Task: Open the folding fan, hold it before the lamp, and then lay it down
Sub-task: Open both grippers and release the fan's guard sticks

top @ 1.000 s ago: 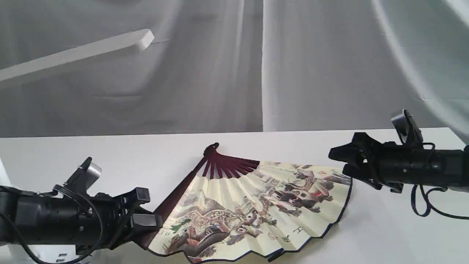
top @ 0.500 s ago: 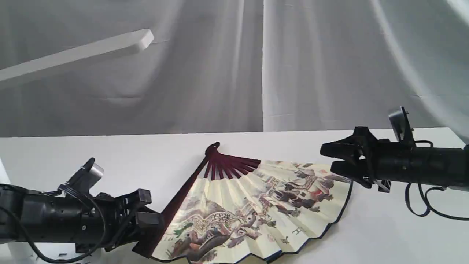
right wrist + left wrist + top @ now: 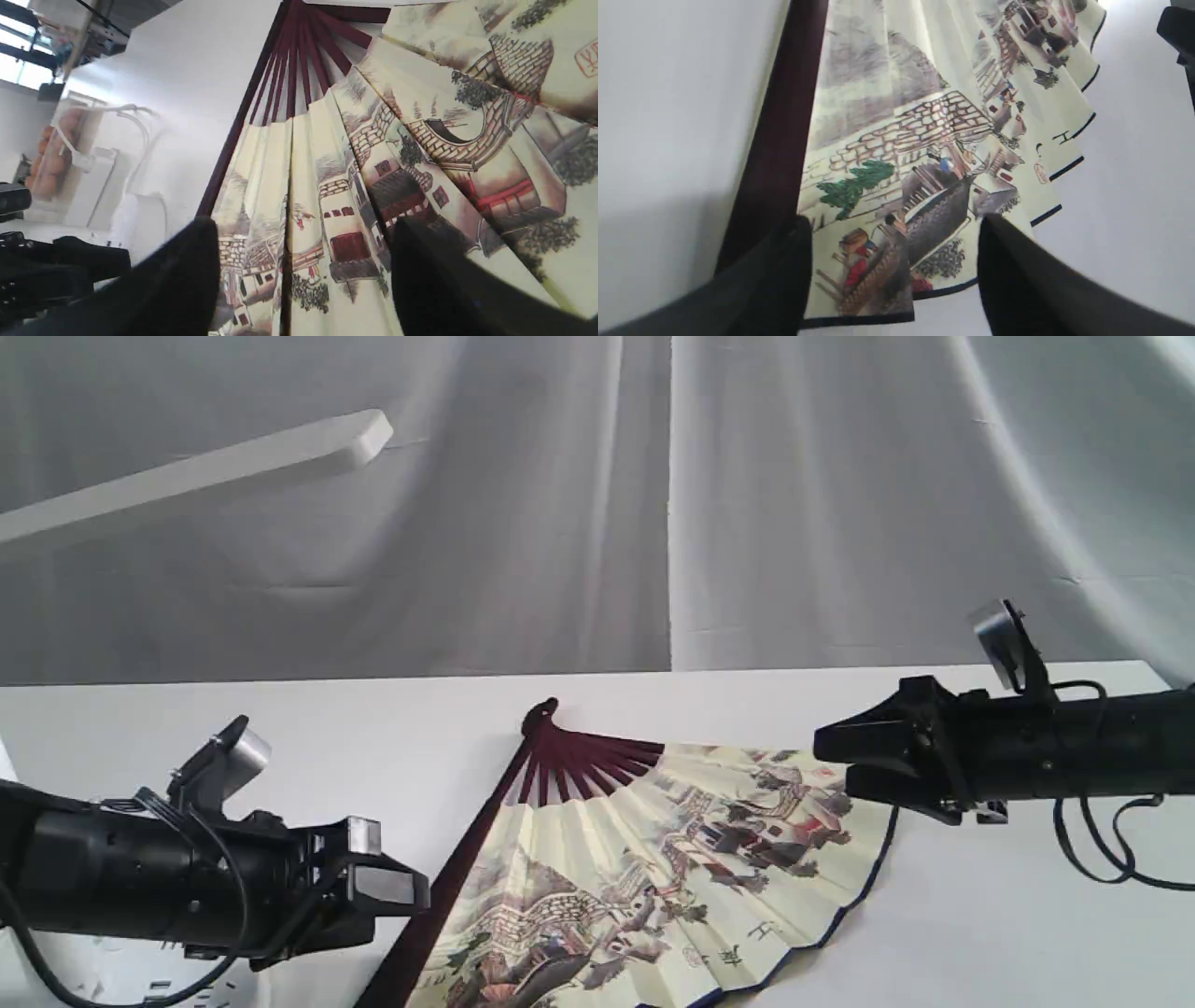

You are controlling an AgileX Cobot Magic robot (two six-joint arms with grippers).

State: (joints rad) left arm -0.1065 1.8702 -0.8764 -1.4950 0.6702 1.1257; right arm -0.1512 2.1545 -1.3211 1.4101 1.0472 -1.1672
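Observation:
The folding fan [image 3: 672,859] lies spread open on the white table [image 3: 280,728], pivot toward the back and painted leaf facing up. Its dark maroon guard rib [image 3: 448,887] runs along its left side. My left gripper [image 3: 403,885] is open just left of that rib and holds nothing. The left wrist view has the fan leaf [image 3: 896,154] under the open left gripper [image 3: 896,233]. My right gripper [image 3: 831,767] hovers open over the fan's right end. In the right wrist view the fan's ribs [image 3: 299,60] and leaf lie below the right gripper [image 3: 303,233]. The lamp's bar head [image 3: 233,467] hangs at upper left.
A grey-white curtain [image 3: 747,504] closes off the back of the table. White lamp parts with small dark marks [image 3: 159,987] show at the bottom left corner beneath my left arm. A black cable [image 3: 1092,859] loops under the right arm.
The fan's left guard has swung down toward the front edge and now sits apart from the left gripper, which rose slightly. The right gripper moved left, its fingertips a little lower over the fan's right end.

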